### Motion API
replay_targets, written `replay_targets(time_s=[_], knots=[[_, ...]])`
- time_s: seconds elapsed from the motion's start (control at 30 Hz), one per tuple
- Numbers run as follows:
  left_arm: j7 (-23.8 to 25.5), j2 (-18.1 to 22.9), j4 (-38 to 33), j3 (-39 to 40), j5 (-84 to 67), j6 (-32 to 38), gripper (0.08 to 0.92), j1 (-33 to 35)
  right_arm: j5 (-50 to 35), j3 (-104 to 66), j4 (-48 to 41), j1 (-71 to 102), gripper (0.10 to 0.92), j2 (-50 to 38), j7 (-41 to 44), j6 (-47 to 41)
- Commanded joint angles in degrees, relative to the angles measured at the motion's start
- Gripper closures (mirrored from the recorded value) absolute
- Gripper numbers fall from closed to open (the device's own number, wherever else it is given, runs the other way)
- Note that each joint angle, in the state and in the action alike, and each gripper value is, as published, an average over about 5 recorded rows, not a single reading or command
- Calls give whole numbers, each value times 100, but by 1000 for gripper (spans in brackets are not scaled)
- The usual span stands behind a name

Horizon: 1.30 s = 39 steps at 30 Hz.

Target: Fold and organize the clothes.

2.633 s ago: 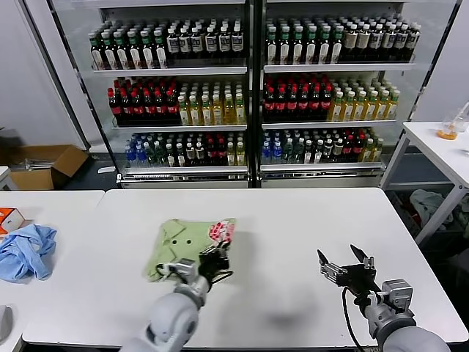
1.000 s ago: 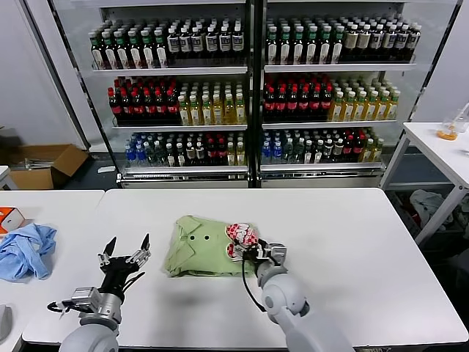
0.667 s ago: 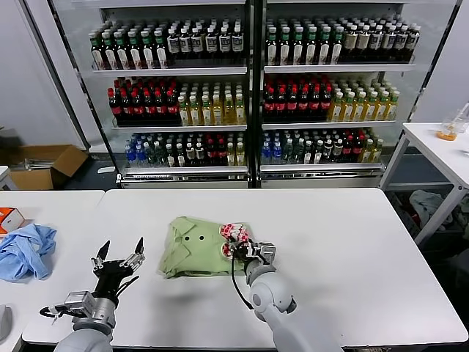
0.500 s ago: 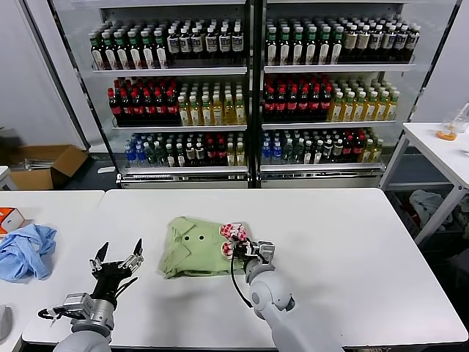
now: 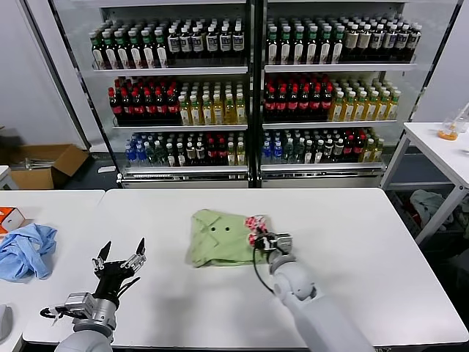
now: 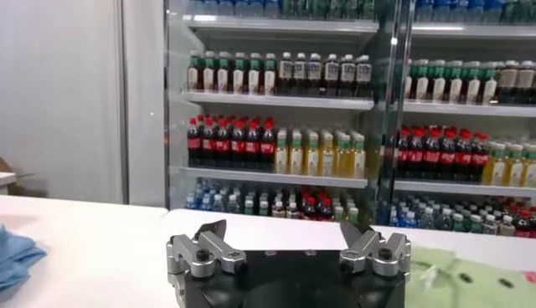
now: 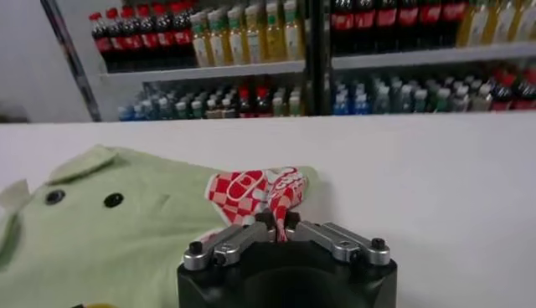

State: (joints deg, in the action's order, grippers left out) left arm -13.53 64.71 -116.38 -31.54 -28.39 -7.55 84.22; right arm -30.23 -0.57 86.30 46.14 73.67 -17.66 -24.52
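The light green shirt (image 5: 220,238) lies folded on the white table near the middle, collar and dark buttons up. Its pink-and-white printed patch (image 5: 256,223) is at the shirt's right edge. My right gripper (image 5: 264,240) is shut on that patch edge; in the right wrist view the jaws pinch the checked cloth (image 7: 255,188) of the green shirt (image 7: 100,243) at my right gripper (image 7: 279,224). My left gripper (image 5: 119,253) is open and empty above the table's front left, apart from the shirt. In its wrist view my left gripper (image 6: 289,237) faces the shelves with the shirt (image 6: 469,276) off to one side.
A crumpled light blue cloth (image 5: 26,249) lies on the neighbouring table at far left, beside an orange box (image 5: 9,218). Glass-door coolers full of bottles (image 5: 249,88) stand behind the table. Another white table (image 5: 440,147) is at the right.
My right gripper has dragged the shirt to the right across the table by its printed edge. My left gripper has opened at the front left.
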Motion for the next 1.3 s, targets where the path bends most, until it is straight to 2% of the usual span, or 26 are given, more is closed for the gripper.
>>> replay_targets(time_s=[0.03,0.17,0.27,0.43,0.53,1.03,1.13,1.3], knots=[[9,37,4,111,130,-44,177,-76,1127,-764,19,-61,888,-1299,1209,-10],[21,45,9,179,198,-66,177,-121,1248,-968,285,18,888,-1427,1351,257],[99,34,14,229,349,-58,177,-139,1436,-1117,696,262,867,-1443,1132,773],[237,-5,-135,298,294,-142,177,-127,1785,-1527,1371,1232,736,-1576,860,1811],[300,-30,-189,307,305,-122,177,-132,1780,-1916,1757,1855,649,-1590,764,2075],[381,-4,-246,429,451,3,177,-134,1594,-2965,2958,3429,243,-1364,577,2183],[418,-12,-241,458,500,36,177,-147,1592,-3041,3086,3607,209,-1334,589,2168],[455,-26,-236,506,548,52,177,-173,1551,-3102,3275,3872,203,-1289,630,2137]])
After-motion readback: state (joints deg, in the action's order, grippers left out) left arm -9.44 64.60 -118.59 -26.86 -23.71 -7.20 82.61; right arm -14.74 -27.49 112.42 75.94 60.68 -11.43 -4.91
